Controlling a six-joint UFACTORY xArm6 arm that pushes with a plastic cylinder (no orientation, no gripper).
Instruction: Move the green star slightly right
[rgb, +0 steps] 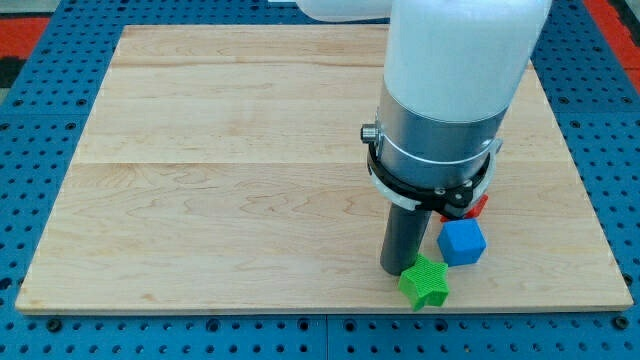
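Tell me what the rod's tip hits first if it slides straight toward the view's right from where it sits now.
My tip sits at the green star's upper left, seemingly touching it, so the star comes first. The blue cube lies farther right and slightly higher, probably just off that line; depth is hard to judge.

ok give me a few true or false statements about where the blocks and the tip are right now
1. The green star lies near the view's bottom edge of the wooden board. True.
2. My tip is at the star's right. False: it is at the star's upper left, close against it.
3. The blue cube sits up and right of the star. True.
4. A red block lies fully in view. False: the arm hides most of it.
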